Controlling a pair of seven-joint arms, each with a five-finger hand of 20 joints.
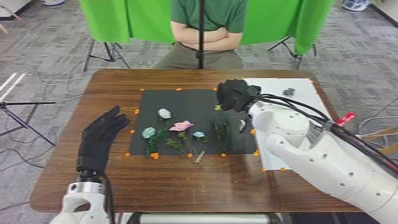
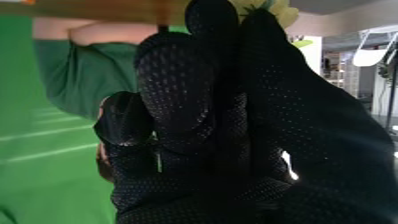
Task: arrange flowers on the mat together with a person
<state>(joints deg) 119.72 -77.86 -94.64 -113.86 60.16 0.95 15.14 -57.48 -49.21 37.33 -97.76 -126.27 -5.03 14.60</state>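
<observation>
- The relation that matters: the yellow flower (image 1: 218, 107) sits at the right hand (image 1: 233, 94), its bloom just on the hand's left and nearer the robot, over the far right part of the black mat (image 1: 185, 100).
- Fingers (image 2: 173, 82) of the right hand: bent toward the thumb (image 2: 266, 47), and they seem to pinch the yellow flower near its bloom; the wrist view shows pale petals right behind the tips.
- Long axis: green stems (image 1: 222, 131) run roughly toward the robot below that bloom. Whether they belong to it or lie on the mat, I cannot tell; if they do, lowering it in that same line should suit the row.
- Nearer hand: the right one, clearly. The left hand (image 1: 101, 132) hovers beside the mat's left edge, fingers straight and holding nothing.
- Laid out on the mat, left of those stems: a pale blue flower (image 1: 164, 113), a light blue flower (image 1: 148, 132), a pink flower (image 1: 181, 126) and a small blue flower (image 1: 199, 134), blooms mostly away from the robot.
- Hard to make out: the actual grip is masked by the glove, the bloom is cut off in the wrist view, and contact between stem and mat cannot be judged.
</observation>
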